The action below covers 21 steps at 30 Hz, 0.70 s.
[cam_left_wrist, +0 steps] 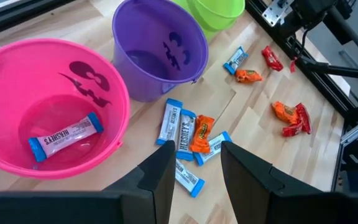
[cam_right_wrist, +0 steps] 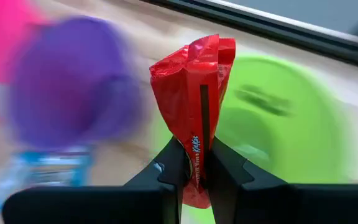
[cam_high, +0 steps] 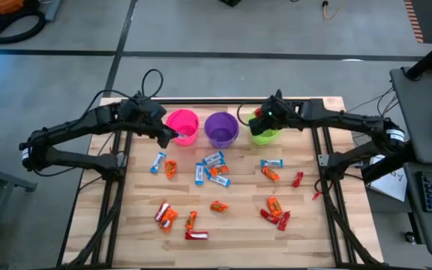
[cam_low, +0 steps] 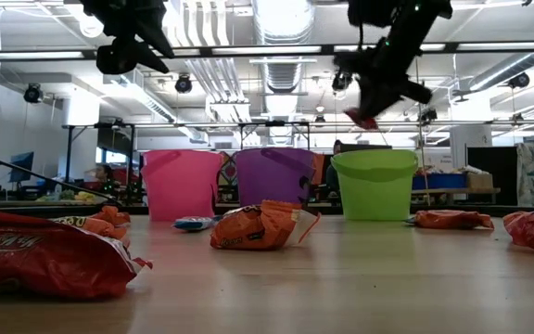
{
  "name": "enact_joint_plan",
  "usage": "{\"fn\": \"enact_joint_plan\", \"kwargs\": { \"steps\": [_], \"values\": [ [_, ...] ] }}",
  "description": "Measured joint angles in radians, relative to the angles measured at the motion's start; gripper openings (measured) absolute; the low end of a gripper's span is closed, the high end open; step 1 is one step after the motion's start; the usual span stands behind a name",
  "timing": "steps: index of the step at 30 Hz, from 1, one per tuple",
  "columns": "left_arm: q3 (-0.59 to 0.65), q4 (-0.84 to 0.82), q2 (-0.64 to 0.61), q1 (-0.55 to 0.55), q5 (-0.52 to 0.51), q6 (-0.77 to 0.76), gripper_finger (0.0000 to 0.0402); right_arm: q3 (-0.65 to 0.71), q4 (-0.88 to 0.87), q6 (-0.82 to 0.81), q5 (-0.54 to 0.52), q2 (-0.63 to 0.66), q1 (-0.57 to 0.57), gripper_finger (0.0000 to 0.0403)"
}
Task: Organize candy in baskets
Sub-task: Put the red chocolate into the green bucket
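Observation:
Three buckets stand in a row at the table's far side: pink (cam_high: pixel 184 126), purple (cam_high: pixel 221 129) and lime green (cam_high: pixel 267 135). One blue-and-white candy (cam_left_wrist: pixel 65 137) lies inside the pink bucket (cam_left_wrist: pixel 17 99). My left gripper (cam_left_wrist: pixel 194 165) is open and empty, hovering at the pink bucket's left rim. My right gripper (cam_right_wrist: pixel 196 168) hovers over the green bucket (cam_right_wrist: pixel 284 124), shut on a red candy (cam_right_wrist: pixel 194 81). Several blue, orange and red candies (cam_high: pixel 212 171) lie scattered on the table. My right gripper pinches the red candy by one end (cam_right_wrist: pixel 196 152) between its two fingers, which point down from above. The candy is lifted clear; in the low view it hangs (cam_low: pixel 362 119) below the fingers, above the green bucket (cam_low: pixel 375 184).
Loose candies lie across the table's middle and near part: a cluster (cam_left_wrist: pixel 188 134) in front of the purple bucket (cam_left_wrist: pixel 160 50), more toward the right edge (cam_high: pixel 276 211) and the near left (cam_high: pixel 167 216). Metal frame rails (cam_high: pixel 323 150) run along the table's sides.

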<state>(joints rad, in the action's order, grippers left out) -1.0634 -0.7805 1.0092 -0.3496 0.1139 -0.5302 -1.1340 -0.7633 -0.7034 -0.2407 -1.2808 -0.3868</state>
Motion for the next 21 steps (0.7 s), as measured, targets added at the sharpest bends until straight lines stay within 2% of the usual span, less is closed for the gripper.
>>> {"fn": "enact_joint_plan", "kwargs": {
  "steps": [4, 14, 21],
  "values": [
    [0.000, 0.000, 0.000, 0.000, 0.000, 0.000, 0.0113, -0.024, -0.124, 0.017, -0.015, -0.020, -0.053, 0.0043],
    [0.000, 0.001, 0.001, 0.000, -0.025, -0.003, 0.0113, -0.022, -0.121, 0.063, -0.014, -0.064, -0.072, 0.0045],
    [0.000, 0.001, 0.001, 0.000, -0.026, -0.003, 0.0113, -0.021, -0.118, 0.062, -0.014, -0.069, -0.072, 0.0083]
  ]
}}
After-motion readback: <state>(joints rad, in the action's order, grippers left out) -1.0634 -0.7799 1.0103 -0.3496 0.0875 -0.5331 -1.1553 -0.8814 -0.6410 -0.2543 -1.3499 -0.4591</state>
